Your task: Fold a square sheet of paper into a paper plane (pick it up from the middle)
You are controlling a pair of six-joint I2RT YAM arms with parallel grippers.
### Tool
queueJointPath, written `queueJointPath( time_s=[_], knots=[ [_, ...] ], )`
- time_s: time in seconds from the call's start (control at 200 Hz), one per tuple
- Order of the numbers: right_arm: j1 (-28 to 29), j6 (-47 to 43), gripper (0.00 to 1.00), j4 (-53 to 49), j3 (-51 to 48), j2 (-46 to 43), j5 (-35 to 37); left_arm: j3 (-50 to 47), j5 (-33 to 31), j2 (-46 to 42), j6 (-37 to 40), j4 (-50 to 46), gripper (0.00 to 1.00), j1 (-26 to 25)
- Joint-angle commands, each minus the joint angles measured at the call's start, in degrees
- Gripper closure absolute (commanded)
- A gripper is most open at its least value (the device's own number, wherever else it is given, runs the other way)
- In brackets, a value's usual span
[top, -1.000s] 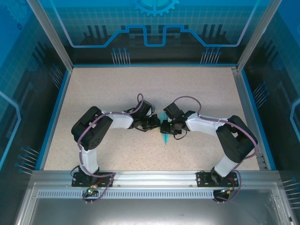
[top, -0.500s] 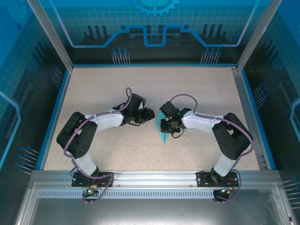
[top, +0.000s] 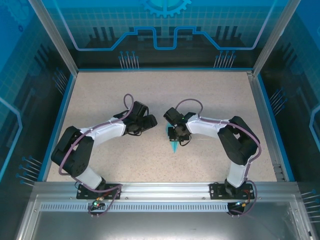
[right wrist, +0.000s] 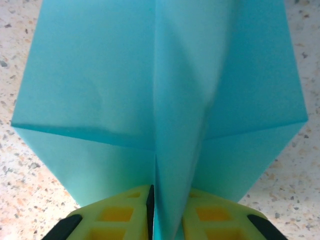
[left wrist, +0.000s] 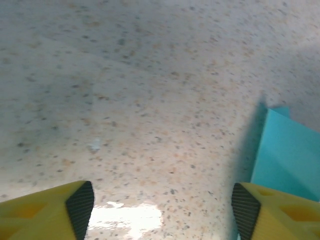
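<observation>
The cyan paper plane [right wrist: 165, 85] is a folded dart with two flat wings and a raised centre crease. My right gripper [right wrist: 167, 200] is shut on that centre fold, its yellow fingers [right wrist: 120, 215] pressed against both sides. From above, the plane's pointed tip [top: 173, 147] sticks out below the right gripper [top: 175, 135] near the table's middle. My left gripper [top: 151, 123] stands open a short way to the left of the plane with nothing between its fingers. In the left wrist view, the left gripper [left wrist: 162, 205] hangs over bare table, and the plane's edge [left wrist: 287, 155] lies beyond the right fingertip [left wrist: 245, 205].
The speckled beige table [top: 110, 95] is fenced by blue-edged transparent walls [top: 60, 105] on three sides. An aluminium rail [top: 160, 192] carrying both arm bases runs along the near edge.
My left gripper has let go of the paper, opened wide and drawn back to the left. The right gripper has stayed nearly in place with the plane held in it.
</observation>
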Motion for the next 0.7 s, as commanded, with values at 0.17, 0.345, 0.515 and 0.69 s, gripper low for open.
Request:
queueJointPath(
  time_s=[0.17,0.345,0.515,0.69],
  knots=[
    [2.28,2.80,0.87,-7.83,5.29,6.05,5.09,-1.39,-7.44,-2.09,-1.10,-6.34,0.02,0.85],
    [2.42,1.88,0.90,-9.04,7.68,5.05,5.77,-1.84,-8.92,-3.42,-0.81,-7.84,0.02,1.15],
    [0.31,-1.86,0.89,-11.29,12.13,1.79,8.94,-2.52,-9.21,-4.68,-0.55,-8.73,0.02,1.73],
    [-7.18,-7.77,0.88,-11.51,15.33,2.65,7.54,-3.58,-9.72,-6.52,-0.10,-9.54,0.01,1.95]
  ],
)
